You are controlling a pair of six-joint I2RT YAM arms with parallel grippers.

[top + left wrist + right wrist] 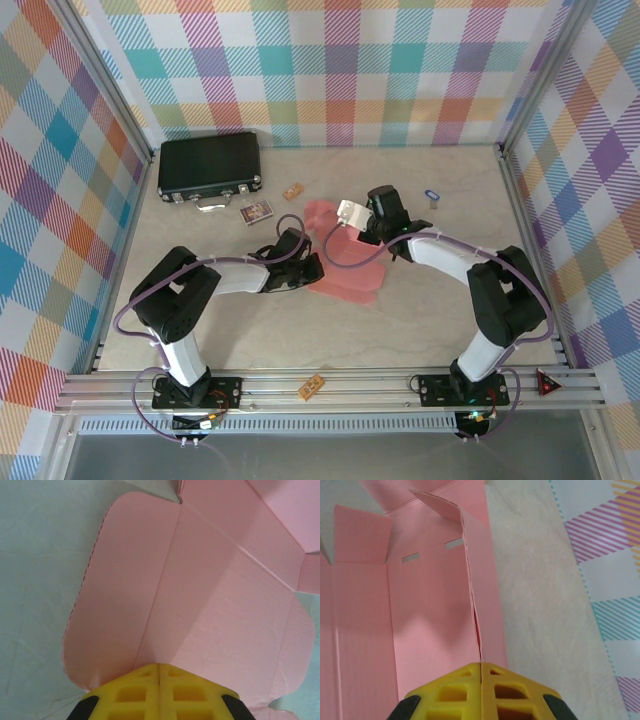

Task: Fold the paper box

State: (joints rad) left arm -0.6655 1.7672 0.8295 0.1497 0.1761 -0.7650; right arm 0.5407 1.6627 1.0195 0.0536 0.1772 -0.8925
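L gripper (159, 674): yellow fingers pressed together, nipping the paper box (200, 595) at the edge of a rounded flap, w/ a crease running up from the finger seam. R gripper (481, 670): fingers also pressed tight, pinching a raised side wall of the box edge-on; wall stands upright, two slots in the panel beyond it. Box lies part-unfolded mid table (420, 330), L gripper at its left edge, R gripper at its far-right side. Black case (210, 165) sits well off far-left of box. Brown block (293, 190) is near the box's far side. Blue item (432, 196) is apart to the far right. Wooden block (312, 386) lies on the rail nearside of box, well apart.
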